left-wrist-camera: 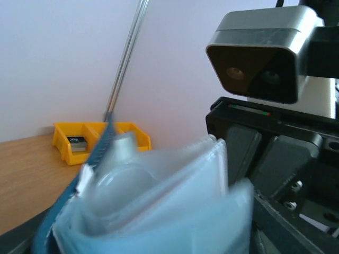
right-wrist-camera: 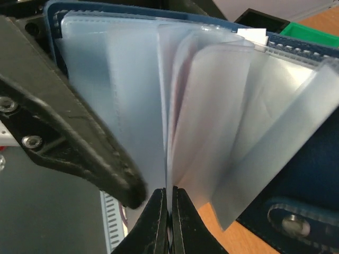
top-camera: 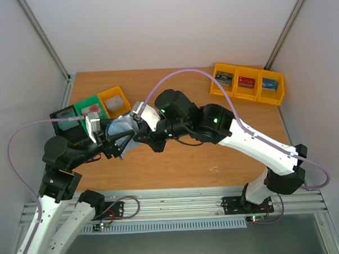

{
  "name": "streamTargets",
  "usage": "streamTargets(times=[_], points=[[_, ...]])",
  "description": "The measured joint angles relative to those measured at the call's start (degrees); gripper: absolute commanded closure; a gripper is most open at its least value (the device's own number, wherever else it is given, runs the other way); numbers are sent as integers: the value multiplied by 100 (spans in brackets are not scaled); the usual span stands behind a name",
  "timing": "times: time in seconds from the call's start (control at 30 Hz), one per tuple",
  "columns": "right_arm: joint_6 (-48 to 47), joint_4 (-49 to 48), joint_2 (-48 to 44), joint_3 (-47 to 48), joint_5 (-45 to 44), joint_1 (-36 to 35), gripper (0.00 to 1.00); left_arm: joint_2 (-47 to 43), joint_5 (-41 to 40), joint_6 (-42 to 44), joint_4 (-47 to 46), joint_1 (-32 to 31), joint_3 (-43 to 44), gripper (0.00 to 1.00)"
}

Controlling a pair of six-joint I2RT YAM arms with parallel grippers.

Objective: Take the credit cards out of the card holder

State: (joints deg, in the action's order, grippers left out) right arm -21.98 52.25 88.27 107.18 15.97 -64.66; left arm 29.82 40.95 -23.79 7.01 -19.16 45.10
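though left gripper (top-camera: 113, 144) spread unclear, right gripper (right-wrist-camera: 168, 200) tight on card holder (right-wrist-camera: 310, 164) above wooden table (top-camera: 216, 161), pale walls (top-camera: 154, 26)

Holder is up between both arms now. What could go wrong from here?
The right gripper, jaws shut, grips the soft navy-blue card holder only by a thin clear plastic sleeve; the sleeve may slip out or tear. The left gripper crowds the right one at the holder, so they might collide.

Yellow bins (top-camera: 235, 82) sit on the wooden table (top-camera: 188, 160).
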Motion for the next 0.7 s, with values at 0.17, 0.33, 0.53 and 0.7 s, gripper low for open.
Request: streamTargets(times=[0.17,0.33,0.53,0.7], points=[[-212,142,151,157,-321,-109,99,81,-81,-313,11,-13,15,82],[-258,199,74,122,-525,-85,99,46,-39,-378,-31,-20,22,98],[-315,79,-118,-76,-496,-114,69,17,96,-413,-105,-44,22,100],[-254,-138,-295,-330,-164,-48,53,13,118,-317,-98,-42,22,100]])
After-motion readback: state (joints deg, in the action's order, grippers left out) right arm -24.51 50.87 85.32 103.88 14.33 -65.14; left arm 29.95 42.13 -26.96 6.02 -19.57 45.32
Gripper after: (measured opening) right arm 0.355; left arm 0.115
